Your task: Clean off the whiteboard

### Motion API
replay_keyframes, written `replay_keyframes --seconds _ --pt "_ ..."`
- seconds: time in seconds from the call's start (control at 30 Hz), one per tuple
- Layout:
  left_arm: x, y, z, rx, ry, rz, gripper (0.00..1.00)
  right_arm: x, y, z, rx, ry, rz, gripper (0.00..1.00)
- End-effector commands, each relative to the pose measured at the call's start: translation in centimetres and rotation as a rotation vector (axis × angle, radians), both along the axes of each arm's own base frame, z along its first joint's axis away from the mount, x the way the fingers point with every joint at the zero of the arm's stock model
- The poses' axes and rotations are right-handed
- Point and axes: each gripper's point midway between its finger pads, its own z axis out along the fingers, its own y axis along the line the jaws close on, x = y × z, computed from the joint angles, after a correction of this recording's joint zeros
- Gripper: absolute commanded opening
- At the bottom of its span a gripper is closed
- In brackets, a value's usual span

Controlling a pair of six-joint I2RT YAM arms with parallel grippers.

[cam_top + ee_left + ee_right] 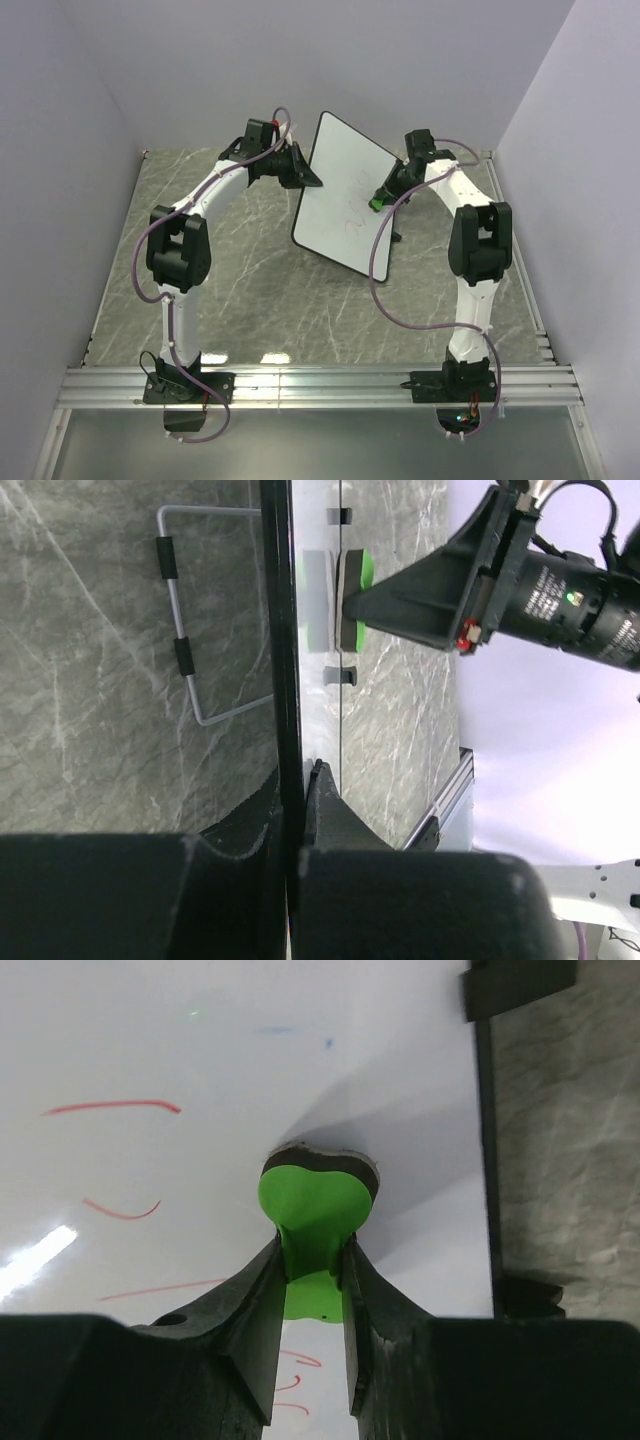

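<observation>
The whiteboard point(345, 175) stands tilted up on the table, white with a thin black rim and faint pen marks. My left gripper point(312, 183) is shut on its left edge; in the left wrist view the jaws pinch the black rim point(283, 630) of the board seen edge-on. My right gripper point(380, 198) is shut on a small green eraser point(375, 203), which is pressed flat against the board face. In the right wrist view the eraser point(318, 1205) sits between my right gripper point(312, 1252) jaws, with red strokes point(112, 1108) to its left on the whiteboard point(200, 1030).
A bent wire stand point(190, 630) with black sleeves lies on the marble table point(240, 290) behind the board. Grey walls close in the table on three sides. An aluminium rail point(320, 385) runs along the near edge by the arm bases.
</observation>
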Motion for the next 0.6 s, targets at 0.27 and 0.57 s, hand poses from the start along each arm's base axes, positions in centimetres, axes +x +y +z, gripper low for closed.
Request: replay_keyframes --seconds 0.27,0.57 --pt "-1.2 3.0 -6.3 0.280 -0.021 -0.070 0.00 3.8 10.1 8.2 0.226 -0.142 0.152 0.00" --pt "-2.4 2.9 -5.2 0.298 -0.043 -0.087 0.00 7.5 6.9 2.1 0.260 -0.030 0.009 0.00"
